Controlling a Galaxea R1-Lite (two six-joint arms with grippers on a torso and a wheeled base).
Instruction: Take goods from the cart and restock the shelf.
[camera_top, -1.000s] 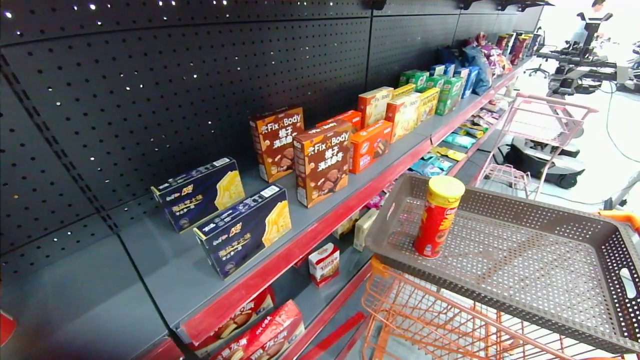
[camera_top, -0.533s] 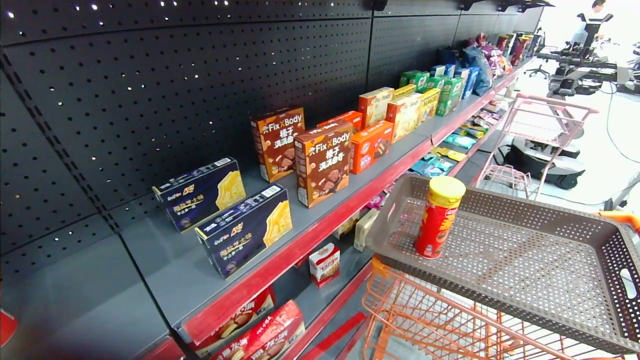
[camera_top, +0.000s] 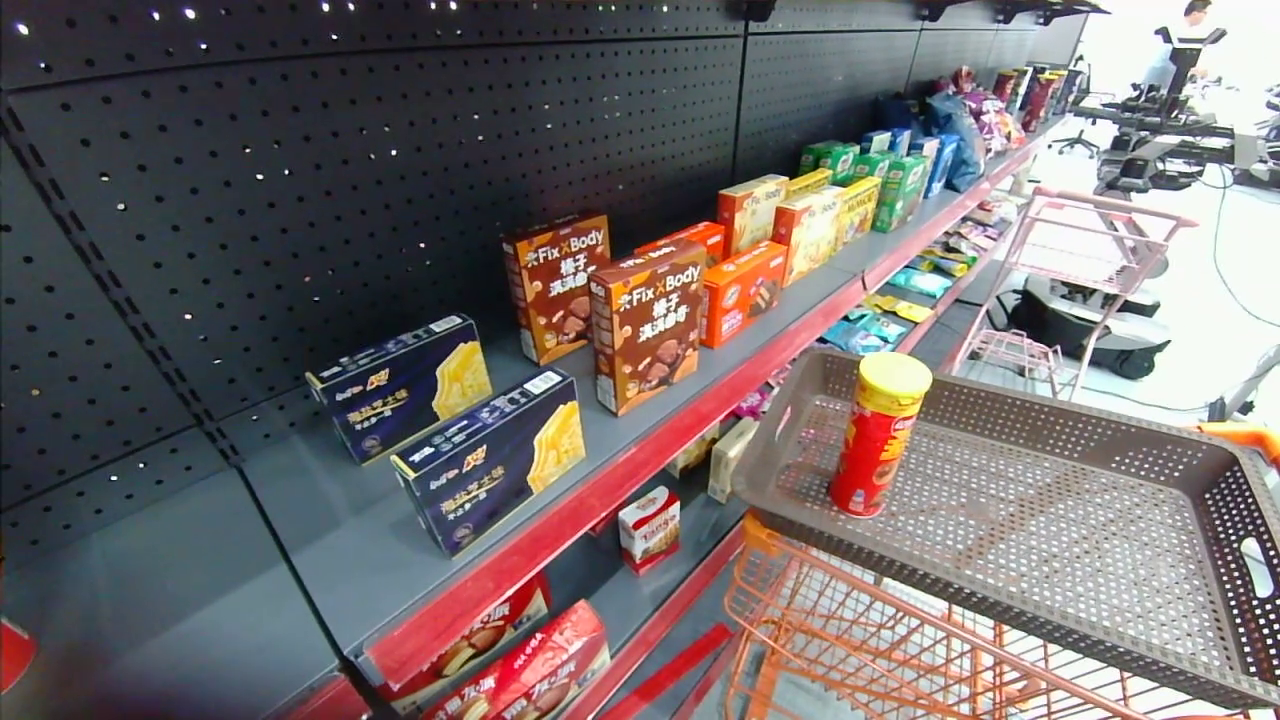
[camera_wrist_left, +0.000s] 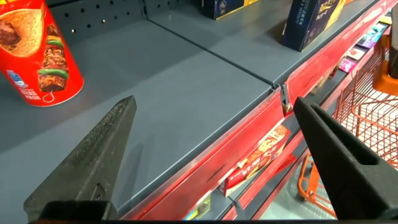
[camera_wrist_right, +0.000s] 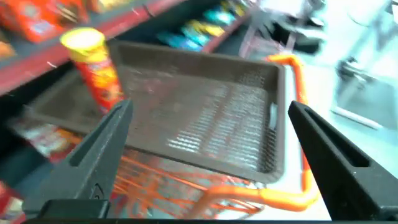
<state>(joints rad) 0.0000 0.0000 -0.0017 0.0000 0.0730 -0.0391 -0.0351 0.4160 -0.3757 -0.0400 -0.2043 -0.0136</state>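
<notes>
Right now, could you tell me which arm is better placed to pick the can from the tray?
Right. The right gripper is open and faces the tray with the can. The left gripper is open over the shelf, near another can standing there.

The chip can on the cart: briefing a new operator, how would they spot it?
Beside the long shelf stands an orange wire cart carrying a brown perforated tray. The chip can stands upright in the tray's corner nearest the shelf. It is a red tube with a yellow lid, the tray's only item; the nearby shelf goods are boxes.
</notes>
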